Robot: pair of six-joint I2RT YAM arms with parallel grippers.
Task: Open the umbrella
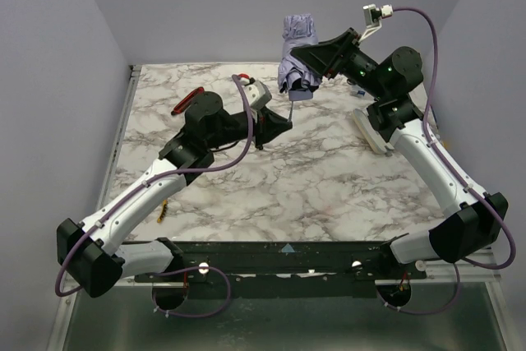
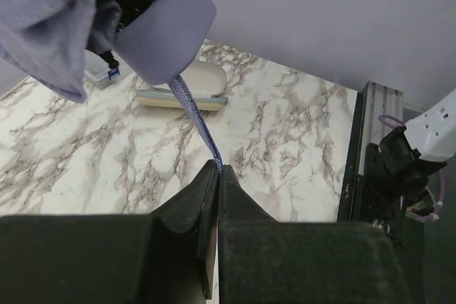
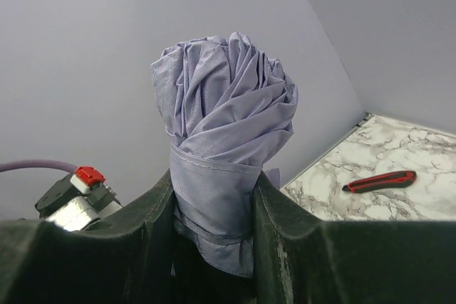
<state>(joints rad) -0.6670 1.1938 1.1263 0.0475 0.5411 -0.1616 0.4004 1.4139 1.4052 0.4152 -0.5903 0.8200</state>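
The umbrella (image 1: 296,53) is a collapsed pale lavender roll, held upright in the air above the back of the table. My right gripper (image 1: 306,63) is shut around its wrapped middle; in the right wrist view the fabric roll (image 3: 224,122) stands up between the two fingers of the gripper (image 3: 214,201). Its small lavender handle (image 2: 167,30) hangs at the lower end. A thin blue-purple wrist strap (image 2: 196,115) runs taut from the handle down to my left gripper (image 2: 217,170), which is shut on the strap's end. My left gripper (image 1: 288,123) sits just below the handle (image 1: 300,92).
A red-handled cutter (image 1: 187,102) lies at the back left and shows in the right wrist view (image 3: 379,181). A cream pad with a green edge (image 1: 368,131) lies at the right, also in the left wrist view (image 2: 182,89). A small yellowish tool (image 1: 164,211) peeks out by the left arm.
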